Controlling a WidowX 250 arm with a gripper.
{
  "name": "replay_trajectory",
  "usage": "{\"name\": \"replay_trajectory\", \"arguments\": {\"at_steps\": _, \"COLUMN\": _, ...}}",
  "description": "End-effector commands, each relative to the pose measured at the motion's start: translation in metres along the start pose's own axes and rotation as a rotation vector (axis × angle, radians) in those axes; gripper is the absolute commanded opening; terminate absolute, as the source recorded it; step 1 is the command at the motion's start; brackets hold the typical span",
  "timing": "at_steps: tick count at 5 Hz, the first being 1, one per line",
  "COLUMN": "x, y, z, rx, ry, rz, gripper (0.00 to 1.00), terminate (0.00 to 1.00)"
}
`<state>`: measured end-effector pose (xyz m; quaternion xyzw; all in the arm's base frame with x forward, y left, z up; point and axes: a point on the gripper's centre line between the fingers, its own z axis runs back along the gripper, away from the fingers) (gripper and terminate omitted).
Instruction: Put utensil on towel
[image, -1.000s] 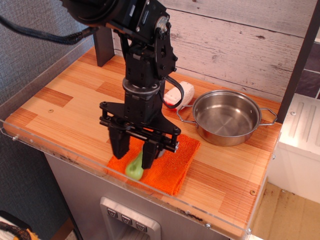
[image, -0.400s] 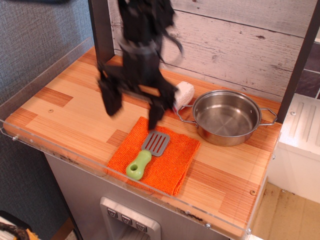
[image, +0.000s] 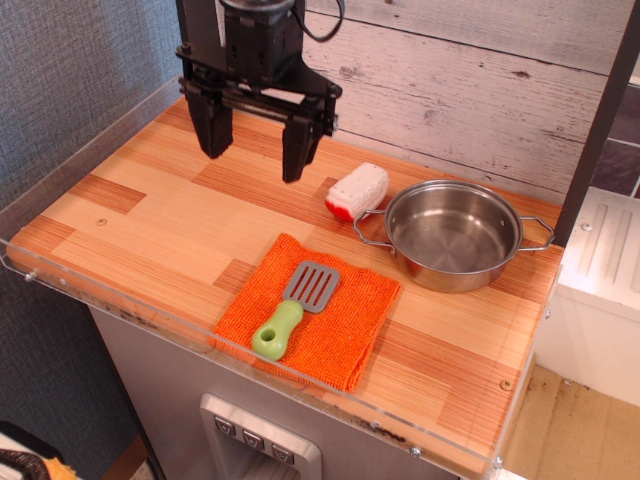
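One spatula (image: 297, 311) lies wholly on the orange towel (image: 345, 335), its grey slotted head toward the back and its lime-green handle pointing to the front edge, the ring end near the towel's front-left border. By the look of it the task is done: the utensil rests flat on the cloth and nothing holds it. Up at the rear of the wooden surface (image: 150, 225) the claw (image: 256, 140) hangs with its two dark fingers spread wide apart and nothing between them, well clear of the towel. A white-and-red cylindrical block (image: 357, 191) lies on its side just beside the left handle of the steel pot (image: 452, 235), both behind the towel and apart from it. As a judgement, the spatula is a light, stiff plastic toy; the chunky handle gives the best hold, taken across its width about midway, since the thin flat head sits too low against the cloth to pinch and would offer little purchase. The smooth handle may be a bit slippery. The knitted towel is soft and would bunch or lift if fingers dug into it, so any regrasp should come down no deeper than the handle.
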<state>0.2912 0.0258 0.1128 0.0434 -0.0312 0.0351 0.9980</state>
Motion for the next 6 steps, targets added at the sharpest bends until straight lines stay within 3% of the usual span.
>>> {"name": "replay_trajectory", "arguments": {"at_steps": 1, "x": 0.0078, "y": 0.0085, "z": 0.0105, "rx": -0.011, "ry": -0.025, "rz": -0.057, "gripper": 1.0, "terminate": 0.0}}
{"name": "replay_trajectory", "arguments": {"at_steps": 5, "x": 0.0078, "y": 0.0085, "z": 0.0105, "rx": -0.011, "ry": -0.025, "rz": -0.057, "gripper": 1.0, "terminate": 0.0}}
{"name": "replay_trajectory", "arguments": {"at_steps": 6, "x": 0.0078, "y": 0.0085, "z": 0.0105, "rx": -0.011, "ry": -0.025, "rz": -0.057, "gripper": 1.0, "terminate": 1.0}}
